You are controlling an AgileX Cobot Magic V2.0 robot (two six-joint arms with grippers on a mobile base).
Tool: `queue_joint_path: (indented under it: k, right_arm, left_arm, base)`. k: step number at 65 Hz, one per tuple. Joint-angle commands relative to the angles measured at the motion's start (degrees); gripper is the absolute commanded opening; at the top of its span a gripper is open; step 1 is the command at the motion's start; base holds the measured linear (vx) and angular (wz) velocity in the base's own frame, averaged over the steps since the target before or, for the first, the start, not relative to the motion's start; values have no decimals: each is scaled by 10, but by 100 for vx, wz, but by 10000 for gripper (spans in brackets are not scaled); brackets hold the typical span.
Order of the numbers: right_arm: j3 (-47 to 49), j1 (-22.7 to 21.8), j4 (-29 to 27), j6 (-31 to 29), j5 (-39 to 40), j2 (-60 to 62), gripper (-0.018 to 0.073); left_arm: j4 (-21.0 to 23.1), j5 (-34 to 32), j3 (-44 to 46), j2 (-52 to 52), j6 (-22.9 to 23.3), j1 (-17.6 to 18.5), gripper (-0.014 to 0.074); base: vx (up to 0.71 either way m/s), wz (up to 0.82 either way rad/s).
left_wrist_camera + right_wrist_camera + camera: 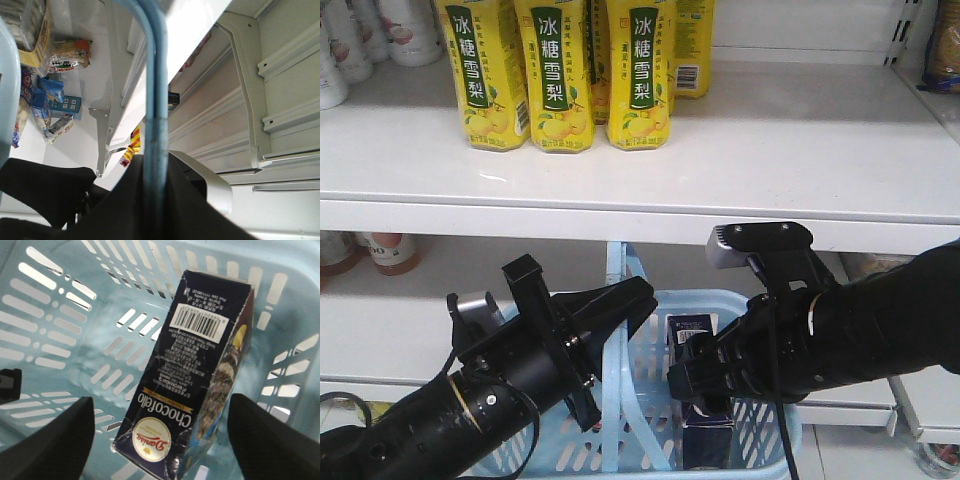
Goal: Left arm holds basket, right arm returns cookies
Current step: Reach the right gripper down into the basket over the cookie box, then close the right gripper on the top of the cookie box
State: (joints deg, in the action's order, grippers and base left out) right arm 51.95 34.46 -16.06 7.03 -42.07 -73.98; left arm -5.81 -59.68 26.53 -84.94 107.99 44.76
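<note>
Left gripper is clamping the handle of the basket. Its black fingers are pressing in on both sides of the flat blue strip, with no gap showing. In the left wrist view the strip is running straight out ahead of the jaws. The basket body is sitting just below and to the right of this hand, with the handle rising past the fingertips toward the shelf edge above.

Right gripper is reaching down into the basket with its jaws spread wide and is gripping nothing. The cookies are lying directly ahead of this hand, lined up in the gap between its two fingers. In the right wrist view blue basket floor is showing on each side between the box and the fingers, so the fingers are not touching it. The "Chocofelo" end is pointing toward the hand. The barcode end is pointing away, near the slotted far wall. I cannot tell whether the box is leaning on that wall. In the front view this hand is overlapping the dark box inside the basket, just to the right of the left gripper.

Yellow drink cartons are standing on the shelf well above both hands.
</note>
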Motion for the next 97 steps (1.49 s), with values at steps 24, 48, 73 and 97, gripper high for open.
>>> queue_joint_path:
  k: [24, 48, 73, 97]
  right_arm:
    - [13, 11, 26, 6, 38, 8, 506]
    - [13, 11, 33, 10, 46, -26, 506]
    - [8, 12, 39, 10, 67, -60, 506]
    - [-34, 17, 41, 20, 108, -60, 452]
  left_arm:
    - [12, -173, 21, 23, -4, 3, -3]
    - [12, -173, 21, 23, -4, 3, -3]
    - [12, -173, 21, 23, -4, 3, -3]
    - [12, -173, 21, 23, -4, 3, -3]
  base:
    - [0, 0]
    - [0, 0]
    - [0, 0]
    - [0, 0]
